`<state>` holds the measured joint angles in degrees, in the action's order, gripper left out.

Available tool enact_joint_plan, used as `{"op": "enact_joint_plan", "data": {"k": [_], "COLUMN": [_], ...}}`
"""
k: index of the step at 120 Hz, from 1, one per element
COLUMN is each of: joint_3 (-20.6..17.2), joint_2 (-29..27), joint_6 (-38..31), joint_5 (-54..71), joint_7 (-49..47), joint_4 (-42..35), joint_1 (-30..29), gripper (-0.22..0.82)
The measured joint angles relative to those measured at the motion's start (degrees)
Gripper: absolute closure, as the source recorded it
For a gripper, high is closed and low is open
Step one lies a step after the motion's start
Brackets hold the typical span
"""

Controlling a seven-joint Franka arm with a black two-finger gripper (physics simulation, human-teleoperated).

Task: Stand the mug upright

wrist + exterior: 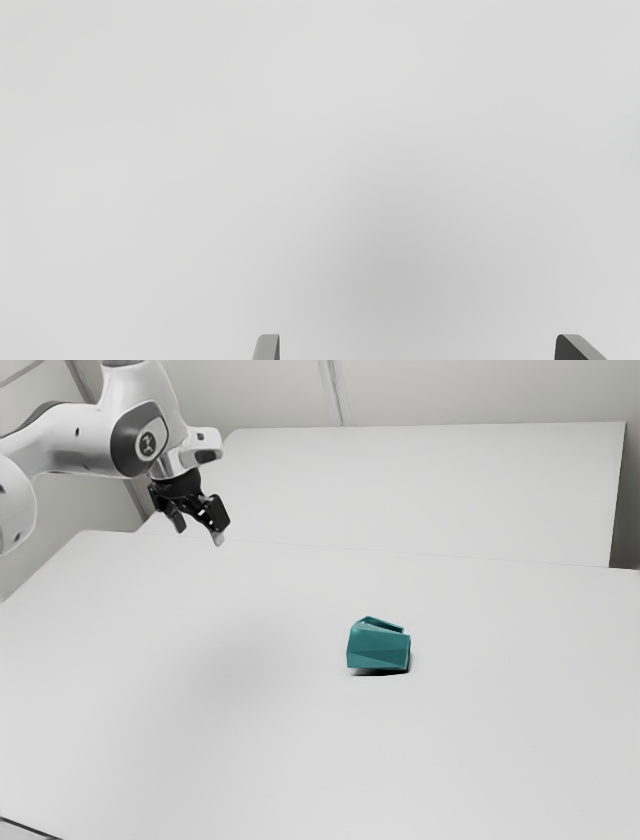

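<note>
A soft shadow [235, 675] is spreading over the tabletop [480, 760], toward the exterior view's left. To the right of it, the teal mug [379, 649] is lying on its side on the tabletop, its handle facing up. Farther back, at the exterior view's far left, the tool [199, 534] is hanging released above the tabletop, well apart from the mug, its fingers [268, 347] standing wide apart.

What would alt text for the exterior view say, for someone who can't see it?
A teal mug lies on its side on a pale table, handle along its upper edge. A white robot arm reaches in from the exterior view's upper left, its black gripper open and empty in the air, away from the mug.
</note>
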<state>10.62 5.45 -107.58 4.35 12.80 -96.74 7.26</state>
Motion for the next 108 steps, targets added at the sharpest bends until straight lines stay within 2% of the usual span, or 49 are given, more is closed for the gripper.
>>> {"op": "enact_joint_plan", "data": {"k": [16,30,43,61,108], "joint_3": [0.4,-4.4,-5.7,-5.9,-6.0], "joint_2": [-0.4,-1.7,-1.6,1.8,12.1], "joint_6": [0.0,0.1,0.0,-0.2,3.8], "joint_5": [-2.1,-8.6,-18.3,-30.9,-48.5], "joint_7": [0.4,0.2,1.4,4.0,15.4], "joint_4": [-0.8,-5.3,-9.8,-14.4,-14.5], "joint_1": [-0.2,-4.4,-8.2,-11.7,-12.1], "gripper": [0.0,0.0,0.0,0.0,0.0]}}
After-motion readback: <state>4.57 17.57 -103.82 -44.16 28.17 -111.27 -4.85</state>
